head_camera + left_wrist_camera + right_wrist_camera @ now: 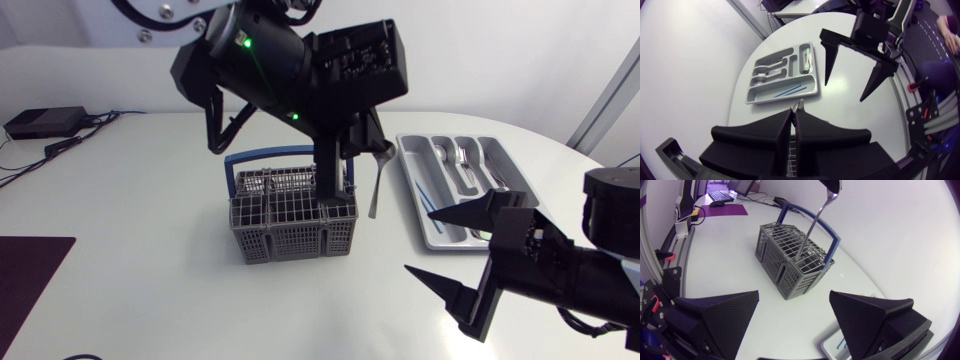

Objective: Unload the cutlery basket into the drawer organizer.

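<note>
White table under bright light — a silver utensil (pixel 815 228) hangs near-upright just right of the cutlery basket (pixel 290 235), clamped in the left gripper (pixel 794 112) directly above. The drawer organizer (pixel 412 180) lies near the basket, on the utensil's side. Farther out that way is the right gripper (pixel 418 240), fingers wide apart.

White table (pixel 150 250) seen from above, its matte top filling most of the frame and its rounded edge curving through the upper right; light is even and diffuse, leaving only soft, pale shadows. A dark purple mat (pixel 30 285) lies flat at the lower left, cut by the frame edge. A small black box (pixel 45 122) with trailing black cables (pixel 62 146) sits at the upper left.
</note>
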{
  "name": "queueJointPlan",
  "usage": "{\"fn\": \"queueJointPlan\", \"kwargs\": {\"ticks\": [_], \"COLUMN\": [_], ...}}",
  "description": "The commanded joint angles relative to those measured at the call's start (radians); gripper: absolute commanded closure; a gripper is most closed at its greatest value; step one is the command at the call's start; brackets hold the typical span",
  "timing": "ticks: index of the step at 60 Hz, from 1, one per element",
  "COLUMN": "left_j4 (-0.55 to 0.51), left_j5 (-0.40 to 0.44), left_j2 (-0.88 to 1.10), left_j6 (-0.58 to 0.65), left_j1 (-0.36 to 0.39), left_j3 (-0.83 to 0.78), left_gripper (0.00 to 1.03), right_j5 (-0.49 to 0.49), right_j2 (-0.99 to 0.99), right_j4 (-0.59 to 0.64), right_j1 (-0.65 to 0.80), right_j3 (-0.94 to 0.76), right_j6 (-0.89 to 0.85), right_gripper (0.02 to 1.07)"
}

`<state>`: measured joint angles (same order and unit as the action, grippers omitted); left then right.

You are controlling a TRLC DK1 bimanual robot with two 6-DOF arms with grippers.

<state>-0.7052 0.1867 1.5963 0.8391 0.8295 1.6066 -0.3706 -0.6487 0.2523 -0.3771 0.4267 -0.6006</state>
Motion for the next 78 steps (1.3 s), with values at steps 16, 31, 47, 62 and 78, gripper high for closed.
{"fn": "queueJointPlan", "kwargs": {"ticks": [16,31,47,62,78], "left_j4": [0.145,0.199,0.316,0.426,0.487], "left_j5": [0.008,-0.013,-0.105,-0.165,-0.174], "left_j2": [0.056,0.093,0.062,0.014,-0.010], "left_j6": [-0.581,-0.793,-0.880,-0.919,-0.937], "left_j1": [-0.004,0.000,0.040,0.054,0.057], "left_j3": [-0.028,-0.054,-0.139,-0.201,-0.244], "left_gripper": [0.99,0.99,0.99,0.98,0.98], "right_j5": [0.226,0.392,0.542,0.618,0.621], "right_j2": [0.007,-0.075,-0.157,-0.247,-0.287], "right_j4": [-0.090,-0.206,-0.343,-0.466,-0.533], "right_j1": [-0.025,-0.112,-0.192,-0.244,-0.244], "right_j3": [-0.026,0.009,0.060,0.069,0.064], "right_j6": [0.105,0.142,0.162,0.165,0.150], "right_gripper": [0.09,0.07,0.14,0.30,0.61]}}
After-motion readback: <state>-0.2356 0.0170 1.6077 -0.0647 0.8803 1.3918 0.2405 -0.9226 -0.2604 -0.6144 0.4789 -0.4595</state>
